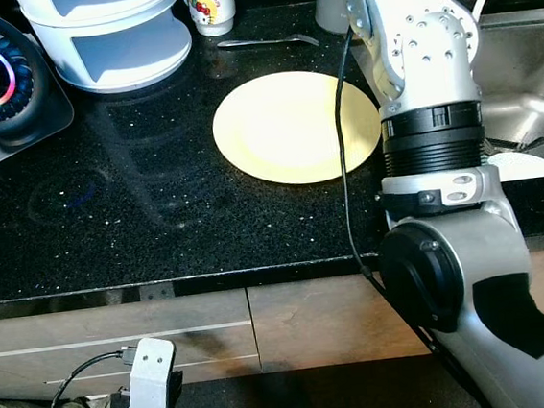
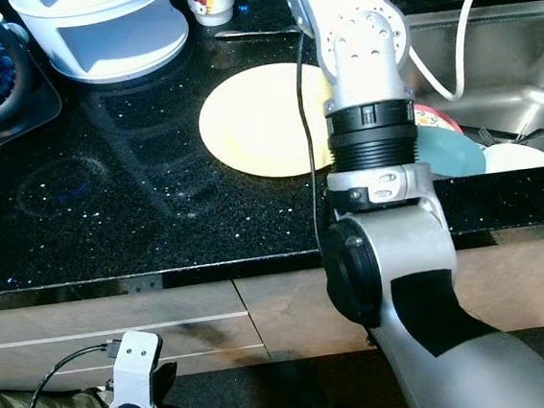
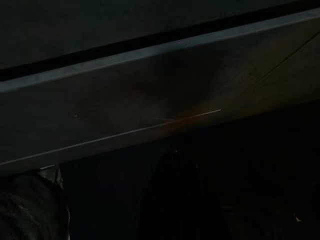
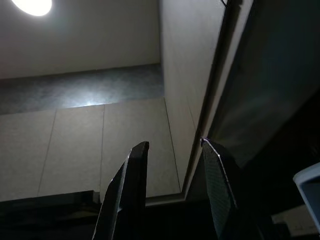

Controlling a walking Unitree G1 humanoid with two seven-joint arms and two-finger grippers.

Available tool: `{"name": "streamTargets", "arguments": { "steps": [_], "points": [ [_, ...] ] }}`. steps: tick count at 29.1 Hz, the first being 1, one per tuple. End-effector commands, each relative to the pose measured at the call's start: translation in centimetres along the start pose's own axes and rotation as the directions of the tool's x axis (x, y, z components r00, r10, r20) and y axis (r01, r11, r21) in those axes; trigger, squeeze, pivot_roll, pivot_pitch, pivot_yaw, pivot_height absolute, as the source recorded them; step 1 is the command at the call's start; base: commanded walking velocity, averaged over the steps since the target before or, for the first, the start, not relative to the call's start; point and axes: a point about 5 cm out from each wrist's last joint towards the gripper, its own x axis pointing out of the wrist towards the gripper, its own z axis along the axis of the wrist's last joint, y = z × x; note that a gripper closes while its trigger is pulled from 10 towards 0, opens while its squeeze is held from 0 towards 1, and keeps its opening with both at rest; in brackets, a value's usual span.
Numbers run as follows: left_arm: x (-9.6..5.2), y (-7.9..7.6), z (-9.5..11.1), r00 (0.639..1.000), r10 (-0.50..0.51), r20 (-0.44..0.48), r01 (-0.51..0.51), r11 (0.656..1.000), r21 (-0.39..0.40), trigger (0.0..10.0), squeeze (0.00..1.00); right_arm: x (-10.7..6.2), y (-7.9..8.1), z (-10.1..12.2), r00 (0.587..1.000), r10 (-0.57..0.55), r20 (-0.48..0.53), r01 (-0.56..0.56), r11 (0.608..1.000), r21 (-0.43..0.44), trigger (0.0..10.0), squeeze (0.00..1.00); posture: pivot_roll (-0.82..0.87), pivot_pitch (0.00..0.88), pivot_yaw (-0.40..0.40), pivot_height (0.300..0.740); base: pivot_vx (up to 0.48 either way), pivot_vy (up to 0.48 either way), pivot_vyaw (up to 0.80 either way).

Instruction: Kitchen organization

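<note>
Reaching over the counter [image 1: 159, 234], the right arm [image 1: 426, 102] is raised high, and its gripper [image 4: 175, 165] points up at the wall and ceiling with fingers parted a little, holding nothing. The yellow plate [image 1: 284, 126] lies flat on the counter just left of the sink [image 2: 522, 93]. To do this well, the arm should probably swing down without clipping the plate's rim. The right eye view shows a teal dish [image 2: 455, 153] in the sink. The left arm [image 1: 145, 390] hangs idle below; its grip cannot be told.
</note>
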Motion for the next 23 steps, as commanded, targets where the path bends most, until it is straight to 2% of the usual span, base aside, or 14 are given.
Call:
{"name": "streamTargets", "arguments": {
  "steps": [1, 3, 6, 10, 12, 16, 18, 19, 23],
  "points": [
    [-0.6, 0.3, -1.1, 0.999, 0.003, -0.044, -0.003, 1.000, 0.009, 10.0, 0.00, -0.1, 0.4, 0.4, 1.000, 0.012, 0.017, -0.012, 1.000, -0.005, 10.0, 0.00, -0.01, 0.338, 0.038, 0.740, 0.000, 0.000, 0.00],
    [-0.7, 0.6, -1.1, 0.999, 0.010, -0.045, -0.009, 1.000, 0.011, 10.0, 0.00, -1.8, -0.1, 0.9, 0.998, -0.061, 0.031, 0.062, 0.998, -0.017, 10.0, 0.00, -0.01, 0.333, 0.032, 0.740, 0.000, 0.000, 0.00],
    [-1.0, 0.8, -1.3, 0.999, 0.022, -0.044, -0.021, 1.000, 0.009, 10.0, 0.00, -4.5, -0.4, 0.4, 0.988, -0.150, -0.045, 0.146, 0.986, -0.086, 10.0, 0.00, 0.00, 0.319, 0.027, 0.740, 0.000, 0.000, 0.00],
    [-1.1, 0.9, -1.4, 0.999, 0.026, -0.044, -0.026, 1.000, 0.006, 10.0, 0.00, -5.8, -0.5, 0.0, 0.975, -0.201, -0.092, 0.188, 0.973, -0.132, 10.0, 0.00, -0.01, 0.314, 0.025, 0.740, 0.000, 0.000, 0.00],
    [-1.2, 0.8, -1.6, 0.998, 0.029, -0.047, -0.028, 1.000, 0.004, 10.0, 0.00, -7.3, -1.3, -0.5, 0.953, -0.264, -0.146, 0.233, 0.952, -0.200, 10.0, 0.00, -0.01, 0.303, 0.028, 0.740, 0.000, 0.000, 0.00],
    [-1.3, 0.7, -1.9, 0.998, 0.028, -0.051, -0.028, 1.000, 0.002, 10.0, 0.00, -8.6, -2.1, -0.8, 0.933, -0.311, -0.181, 0.267, 0.936, -0.228, 10.0, 0.00, -0.01, 0.293, 0.031, 0.740, 0.000, 0.000, 0.00],
    [-1.4, 0.5, -2.1, 0.998, 0.026, -0.055, -0.026, 1.000, 0.000, 10.0, 0.00, -10.1, -1.9, -1.5, 0.908, -0.353, -0.224, 0.299, 0.923, -0.243, 10.0, 0.00, -0.01, 0.287, 0.034, 0.740, 0.000, 0.000, 0.00],
    [-1.4, 0.5, -2.1, 0.998, 0.026, -0.055, -0.026, 1.000, 0.000, 10.0, 0.00, -10.1, -1.9, -1.5, 0.908, -0.353, -0.224, 0.299, 0.923, -0.243, 10.0, 0.00, -0.01, 0.287, 0.034, 0.740, 0.000, 0.000, 0.00],
    [-1.5, 0.7, -2.0, 0.998, 0.031, -0.054, -0.031, 1.000, 0.000, 10.0, 0.00, -12.2, -1.0, -2.7, 0.859, -0.424, -0.285, 0.358, 0.898, -0.256, 10.0, 0.00, -0.01, 0.280, 0.027, 0.740, 0.000, 0.000, 0.00]
  ]
}}
